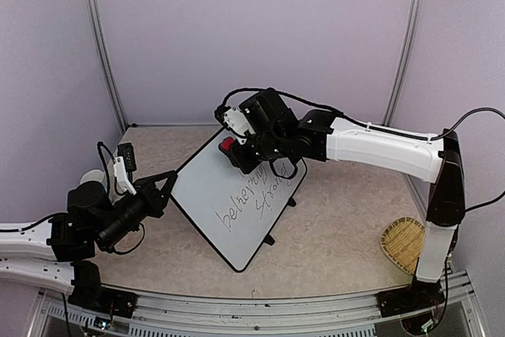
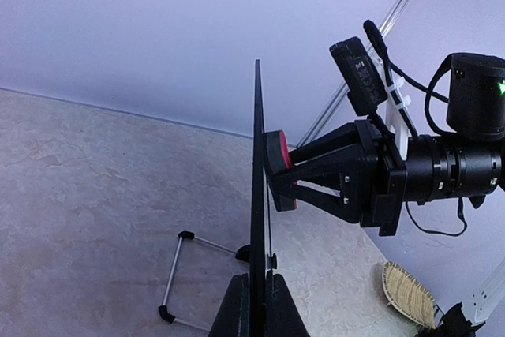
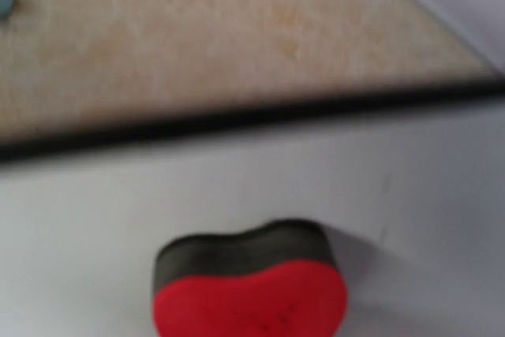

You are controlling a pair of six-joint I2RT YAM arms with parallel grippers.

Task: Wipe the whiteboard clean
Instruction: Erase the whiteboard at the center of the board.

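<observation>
- From the top external camera, the whiteboard [image 1: 211,195] is seen propped at a tilt near the middle of the table [image 1: 347,219], with its upper corner toward the back wall.
- Black handwriting [image 1: 256,201] is seen on the board's right half.
- The board's left edge is pinched between the closed fingers of the left gripper [image 1: 168,184].
- A red eraser [image 1: 227,144] is clamped in the right gripper [image 1: 235,151] and pressed against the board's upper corner, above the writing.
- A woven basket [image 1: 404,244] is set on the table near the right arm's base, well apart from the board.
- In the left wrist view, the whiteboard [image 2: 258,140] is seen edge-on as a thin upright black line, gripped at the bottom by the left gripper [image 2: 258,307].
- The eraser [image 2: 278,165] is held flat against the board's right face by the right gripper [image 2: 289,182], whose fingers are closed on the middle of its back.
- A wire stand [image 2: 178,275] lies on the table [image 2: 95,163] left of the board.
- In the blurred right wrist view, the eraser [image 3: 251,283], red with a dark layer, is seen touching the whiteboard [image 3: 118,203]; the fingers themselves are not shown there.
</observation>
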